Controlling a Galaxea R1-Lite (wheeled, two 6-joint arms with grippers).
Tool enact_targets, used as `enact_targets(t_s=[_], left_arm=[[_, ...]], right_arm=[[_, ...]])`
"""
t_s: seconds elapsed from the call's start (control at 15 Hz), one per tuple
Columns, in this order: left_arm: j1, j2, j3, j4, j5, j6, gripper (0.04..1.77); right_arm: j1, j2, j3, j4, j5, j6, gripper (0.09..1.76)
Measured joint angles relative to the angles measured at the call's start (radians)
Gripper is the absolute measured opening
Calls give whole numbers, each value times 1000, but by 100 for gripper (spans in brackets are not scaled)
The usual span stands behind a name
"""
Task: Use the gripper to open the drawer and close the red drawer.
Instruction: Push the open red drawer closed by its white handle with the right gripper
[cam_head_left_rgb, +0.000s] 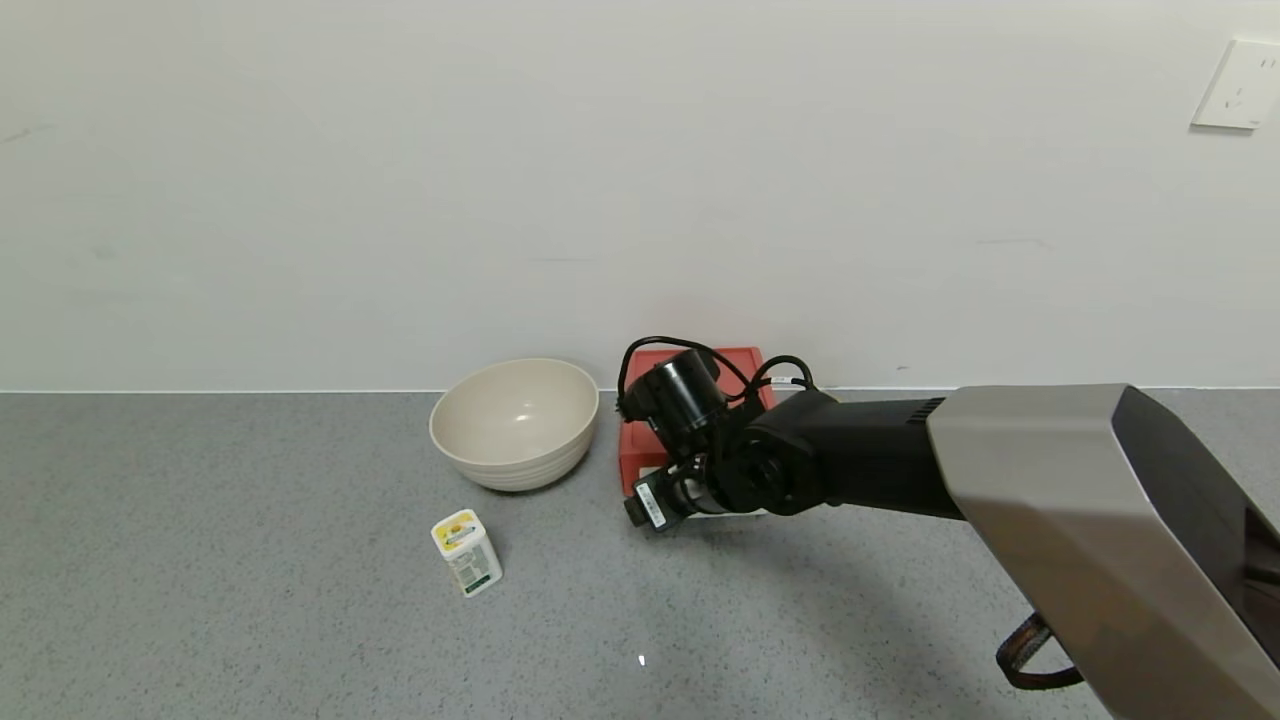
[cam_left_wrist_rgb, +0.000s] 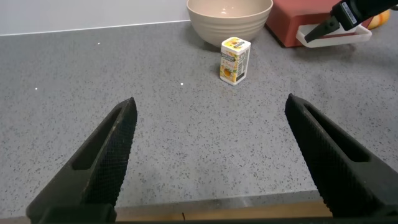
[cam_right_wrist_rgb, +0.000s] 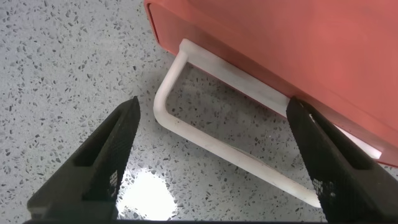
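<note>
Right tool (cam_right_wrist_rgb: 211, 162) wide open, right over white handle (cam_right_wrist_rgb: 205, 140) of red drawer (cam_right_wrist_rgb: 298, 56); handle lies crosswise between fingers. Left tool (cam_left_wrist_rgb: 217, 162) far off, open too.

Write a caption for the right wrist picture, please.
Open right tool poised over the white loop handle of the red drawer.

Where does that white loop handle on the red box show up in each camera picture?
Head view: white handle mostly hidden beneath the right gripper.
Left wrist view: far off, handle at the red drawer.
Right wrist view: handle close, between open fingers.
Shared landmark: red drawer.
</note>
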Motion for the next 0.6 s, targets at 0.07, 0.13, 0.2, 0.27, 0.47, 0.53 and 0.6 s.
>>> enact_targets(t_s=[0.07, 0.13, 0.2, 0.27, 0.47, 0.53, 0.6], left_arm=[[0, 0, 0, 0, 0, 0, 172], [0, 0, 0, 0, 0, 0, 172], [0, 0, 0, 0, 1, 0, 172], [0, 0, 0, 0, 1, 0, 172], [0, 0, 0, 0, 2, 0, 172], [0, 0, 0, 0, 4, 0, 172], [0, 0, 0, 0, 7, 0, 172]], right_arm=[[0, 0, 0, 2, 0, -1, 171], [-1, -1, 0, 7, 1, -2, 171], [-1, -6, 0, 14, 2, -4, 171], [-1, -17, 3, 21, 4, -5, 171], [5, -87, 10, 96, 11, -10, 171], [5, -127, 10, 133, 15, -12, 171], [5, -170, 11, 166, 21, -13, 171]])
